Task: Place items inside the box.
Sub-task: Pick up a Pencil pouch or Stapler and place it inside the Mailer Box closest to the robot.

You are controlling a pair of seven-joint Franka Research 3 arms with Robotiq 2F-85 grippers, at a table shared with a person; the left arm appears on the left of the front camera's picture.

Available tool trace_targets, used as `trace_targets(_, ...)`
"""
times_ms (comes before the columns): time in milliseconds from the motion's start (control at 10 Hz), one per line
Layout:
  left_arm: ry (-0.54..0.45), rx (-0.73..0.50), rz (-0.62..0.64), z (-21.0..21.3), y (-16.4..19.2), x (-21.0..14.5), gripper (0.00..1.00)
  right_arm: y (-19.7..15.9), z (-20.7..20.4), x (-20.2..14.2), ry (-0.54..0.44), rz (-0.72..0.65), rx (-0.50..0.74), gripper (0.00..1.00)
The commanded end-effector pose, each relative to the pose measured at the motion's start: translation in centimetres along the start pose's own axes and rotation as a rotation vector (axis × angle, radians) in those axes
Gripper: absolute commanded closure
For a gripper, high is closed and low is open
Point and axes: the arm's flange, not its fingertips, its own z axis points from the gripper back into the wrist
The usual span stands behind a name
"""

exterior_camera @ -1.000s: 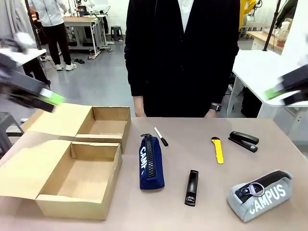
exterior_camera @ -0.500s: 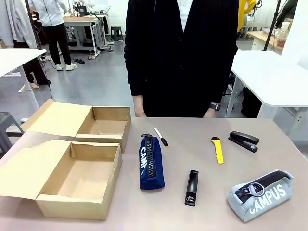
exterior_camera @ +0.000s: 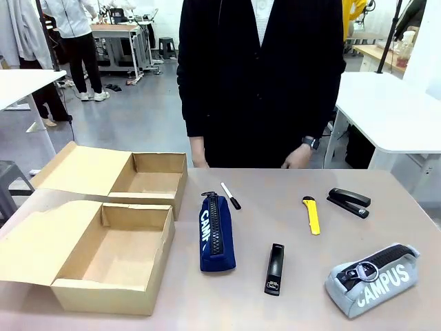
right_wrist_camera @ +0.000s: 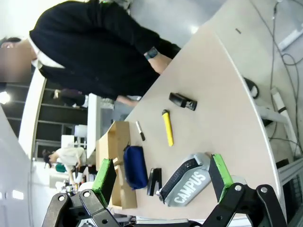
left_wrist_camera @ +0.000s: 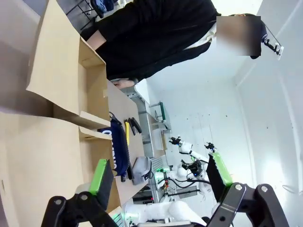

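Two open cardboard boxes stand at the table's left, a near one (exterior_camera: 160,265) and a far one (exterior_camera: 180,181), both empty. The items lie to their right: a navy pencil case (exterior_camera: 216,233), a black-capped marker (exterior_camera: 231,196), a slim black bar (exterior_camera: 275,269), a yellow utility knife (exterior_camera: 312,215), a black stapler (exterior_camera: 349,202) and a grey "CAMPUS" case (exterior_camera: 372,278). My left gripper (left_wrist_camera: 160,174) is open, high above the box (left_wrist_camera: 61,71) side. My right gripper (right_wrist_camera: 162,176) is open, high over the grey case (right_wrist_camera: 187,182), knife (right_wrist_camera: 167,127) and stapler (right_wrist_camera: 182,101).
A person in a dark jacket stands at the far edge, one hand (exterior_camera: 298,157) hanging just above the table. The box flaps (exterior_camera: 38,241) spread out toward the left edge. White tables stand beyond on both sides.
One second ago both arms showed blurred at the front view's left and right edges; they have since left that view. The person's hand has shifted slightly. The items have not moved.
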Motion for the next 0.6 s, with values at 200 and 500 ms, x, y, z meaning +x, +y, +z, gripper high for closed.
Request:
trace_targets(200, -0.001, 0.001, -0.038, 0.4, -0.5, -0.2, 0.00, 1.9, -1.8, -1.2, 0.101, 0.178, -0.045, 0.00)
trace_targets(500, -0.001, 0.001, -0.038, 0.4, -0.5, -0.2, 0.00, 7.0, -11.9, -2.9, 0.426, 0.540, -0.029, 0.00)
